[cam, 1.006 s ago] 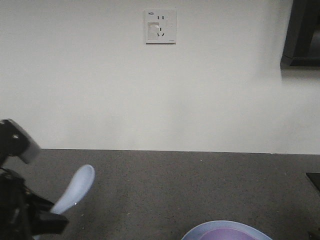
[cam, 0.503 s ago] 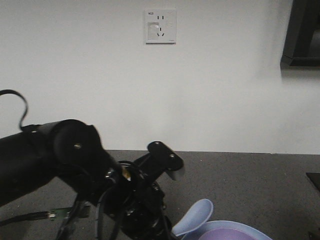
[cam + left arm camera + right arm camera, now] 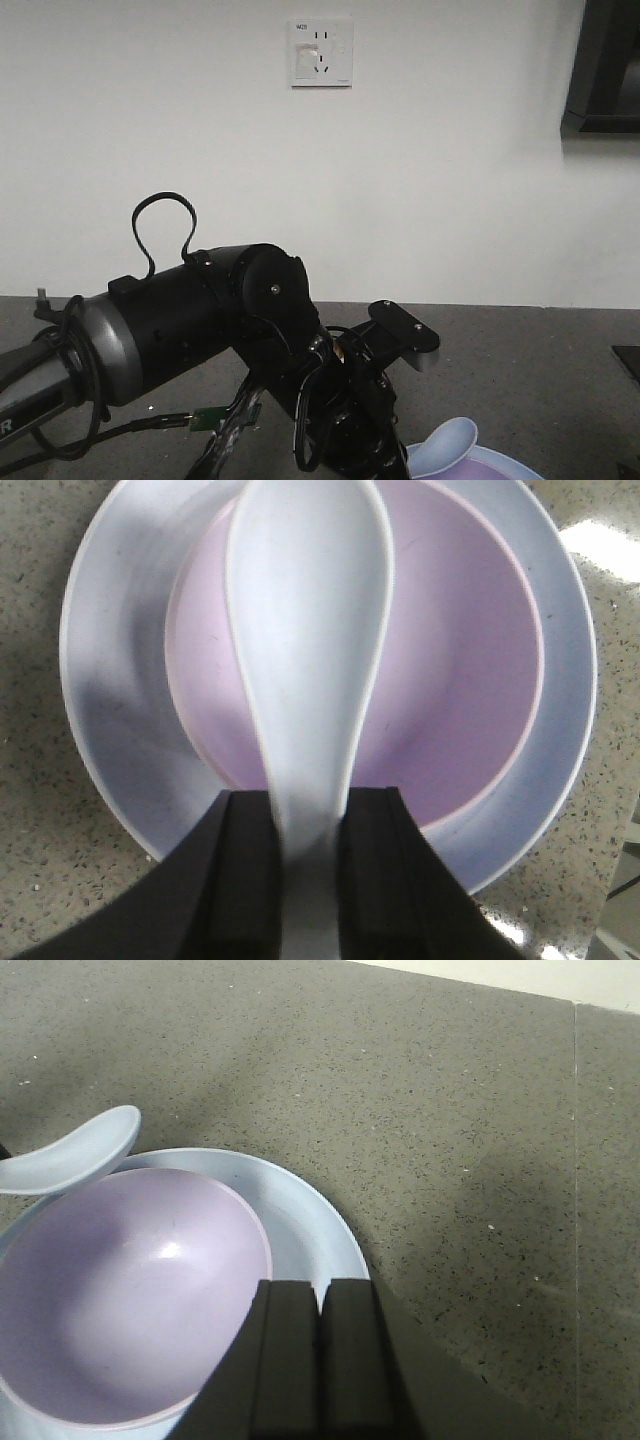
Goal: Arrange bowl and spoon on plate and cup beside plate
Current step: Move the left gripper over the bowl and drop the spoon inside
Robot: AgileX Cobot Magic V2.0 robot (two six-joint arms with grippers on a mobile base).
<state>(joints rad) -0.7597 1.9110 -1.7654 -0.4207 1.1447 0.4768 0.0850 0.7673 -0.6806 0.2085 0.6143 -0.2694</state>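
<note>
The lavender bowl (image 3: 450, 670) sits inside the light blue plate (image 3: 110, 710) on the speckled counter. My left gripper (image 3: 310, 815) is shut on the handle of the pale blue spoon (image 3: 310, 630), whose scoop hangs over the bowl. From the right wrist view the bowl (image 3: 120, 1300) rests in the plate (image 3: 310, 1230), and the spoon scoop (image 3: 75, 1150) pokes in over the plate's far left rim. My right gripper (image 3: 322, 1295) is shut and empty, well above the plate's near rim. In the front view the spoon tip (image 3: 445, 445) shows above the plate (image 3: 505, 465). The cup is out of view.
The left arm (image 3: 200, 320) fills the lower left of the front view. A white wall with a socket (image 3: 321, 52) stands behind the counter. A dark fixture (image 3: 605, 65) hangs at the upper right. Bare counter (image 3: 480, 1110) lies beyond the plate.
The left arm has swung right across the front view, carrying the spoon from the left side of the counter to above the bowl and plate.
</note>
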